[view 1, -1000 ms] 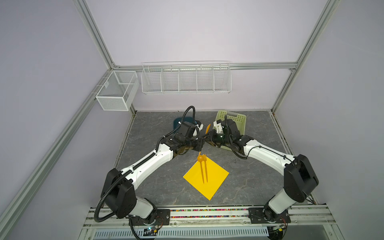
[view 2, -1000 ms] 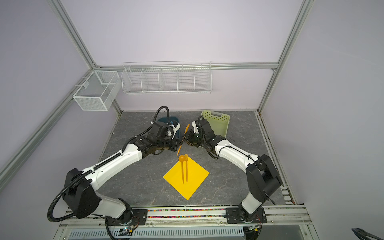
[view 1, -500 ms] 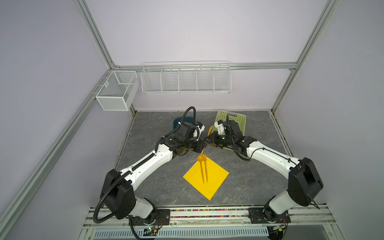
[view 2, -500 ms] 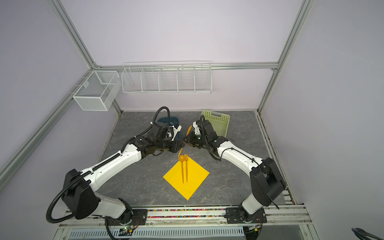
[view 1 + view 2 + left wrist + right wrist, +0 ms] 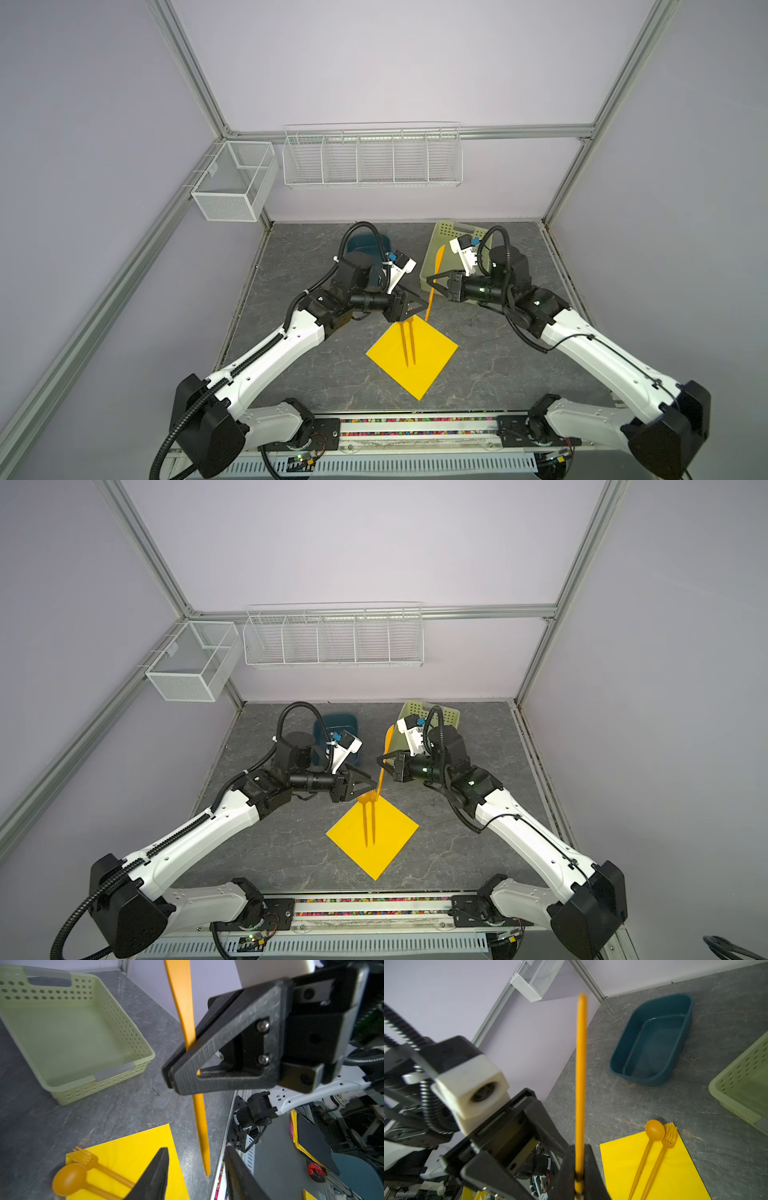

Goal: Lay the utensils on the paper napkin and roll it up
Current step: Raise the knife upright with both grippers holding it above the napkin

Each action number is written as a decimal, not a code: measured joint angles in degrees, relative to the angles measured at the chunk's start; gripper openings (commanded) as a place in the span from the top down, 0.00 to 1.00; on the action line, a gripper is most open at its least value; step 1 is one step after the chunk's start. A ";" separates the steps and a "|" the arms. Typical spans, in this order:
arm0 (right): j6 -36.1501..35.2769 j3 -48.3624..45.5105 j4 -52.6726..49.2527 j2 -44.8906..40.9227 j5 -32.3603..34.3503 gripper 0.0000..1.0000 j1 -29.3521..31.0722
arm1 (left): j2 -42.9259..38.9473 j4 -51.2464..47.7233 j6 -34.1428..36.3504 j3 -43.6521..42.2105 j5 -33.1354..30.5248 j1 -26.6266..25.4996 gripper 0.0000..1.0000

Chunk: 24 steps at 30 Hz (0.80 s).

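The yellow paper napkin (image 5: 432, 365) (image 5: 390, 833) lies flat on the table with an orange spoon (image 5: 363, 799) (image 5: 654, 1129) and fork (image 5: 374, 812) (image 5: 669, 1134) side by side on it. My right gripper (image 5: 432, 280) (image 5: 579, 1159) is shut on the orange knife (image 5: 439, 257) (image 5: 380, 783) (image 5: 580, 1064), which hangs nearly upright above the napkin's far corner, blade end up. My left gripper (image 5: 422, 308) (image 5: 196, 1148) is open. The knife's (image 5: 201, 1118) lower end hangs between its fingers (image 5: 160, 1167) and touches neither.
A pale green perforated basket (image 5: 444, 228) (image 5: 133, 1064) sits at the back right, behind the right wrist. A dark blue tub (image 5: 336, 721) (image 5: 654, 1082) sits at the back, behind the left wrist. White wire baskets (image 5: 374, 158) hang on the back wall.
My right gripper closed on the knife. My left gripper then opened and let go of it, so the knife now hangs from the right gripper alone.
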 measured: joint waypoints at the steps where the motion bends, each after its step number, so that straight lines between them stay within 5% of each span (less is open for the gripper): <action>1: -0.48 0.07 -0.26 -0.74 -0.59 0.93 0.00 | 0.02 0.81 -0.07 -0.33 0.83 -0.02 0.56; 10: -1.29 0.13 -0.72 -3.98 -4.46 0.93 0.11 | 0.50 9.20 -3.93 -0.39 8.90 -1.40 0.60; 24: -1.33 0.13 0.20 -5.42 -7.69 0.92 0.48 | 3.19 11.41 -4.13 -0.37 13.49 -3.76 0.98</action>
